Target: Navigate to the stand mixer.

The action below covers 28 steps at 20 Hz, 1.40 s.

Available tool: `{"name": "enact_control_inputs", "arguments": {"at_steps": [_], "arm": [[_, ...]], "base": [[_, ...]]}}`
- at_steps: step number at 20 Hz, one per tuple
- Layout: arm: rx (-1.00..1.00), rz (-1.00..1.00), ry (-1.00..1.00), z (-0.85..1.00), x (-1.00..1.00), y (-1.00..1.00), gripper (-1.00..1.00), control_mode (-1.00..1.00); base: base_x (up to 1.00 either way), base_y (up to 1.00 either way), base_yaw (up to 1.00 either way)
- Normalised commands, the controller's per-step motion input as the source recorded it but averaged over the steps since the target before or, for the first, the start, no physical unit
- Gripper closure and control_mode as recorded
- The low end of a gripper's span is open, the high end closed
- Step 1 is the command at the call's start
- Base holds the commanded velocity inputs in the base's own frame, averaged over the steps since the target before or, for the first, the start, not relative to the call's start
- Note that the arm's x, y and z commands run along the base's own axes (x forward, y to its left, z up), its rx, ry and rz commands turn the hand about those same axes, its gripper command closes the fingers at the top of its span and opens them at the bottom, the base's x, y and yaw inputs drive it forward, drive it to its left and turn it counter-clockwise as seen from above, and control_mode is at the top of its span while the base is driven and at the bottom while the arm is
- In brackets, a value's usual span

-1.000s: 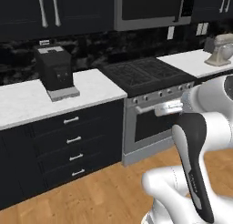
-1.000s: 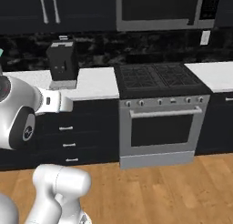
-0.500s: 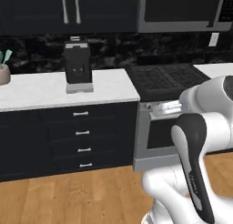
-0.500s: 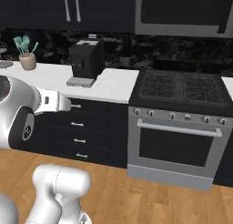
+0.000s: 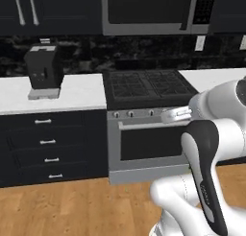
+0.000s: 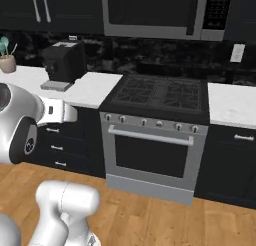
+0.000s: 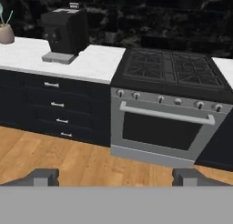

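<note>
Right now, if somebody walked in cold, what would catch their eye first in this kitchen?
Probably the steel-fronted oven range with its black gas burners, set between dark drawer cabinets in the middle. Next the boxy black coffee machine on the white counter to its left, and the microwave mounted above the stove. A small pot of utensils sits at the far left of the counter.

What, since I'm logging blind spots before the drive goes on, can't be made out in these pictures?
- Left base view: the counter right of the stove is partly hidden by the robot arm and cut off by the right edge.
- Right base view: the microwave keypad is too small to read.
- Hand view: the pot of utensils is cut off by the left edge.
</note>
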Motion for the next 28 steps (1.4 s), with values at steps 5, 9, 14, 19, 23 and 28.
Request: {"name": "enact_control_inputs", "arguments": {"at_steps": [5,9,14,19,23,28], "arm": [[0.00,0.00,0.00,0.00,0.00,0.00,-1.00,1.00],[0.00,0.00,0.00,0.00,0.00,0.00,-1.00,1.00],[0.00,0.00,0.00,0.00,0.00,0.00,-1.00,1.00],[0.00,0.00,0.00,0.00,0.00,0.00,-1.00,1.00],[0.00,0.00,0.00,0.00,0.00,0.00,-1.00,1.00],[0.00,0.00,0.00,0.00,0.00,0.00,-1.00,1.00]], "base": [[0.12,-1.00,0.00],[0.41,-1.00,0.00],[0.74,-1.00,0.00],[0.78,-1.00,0.00],[0.31,-1.00,-0.01],[0.21,-1.00,-0.10]]}}
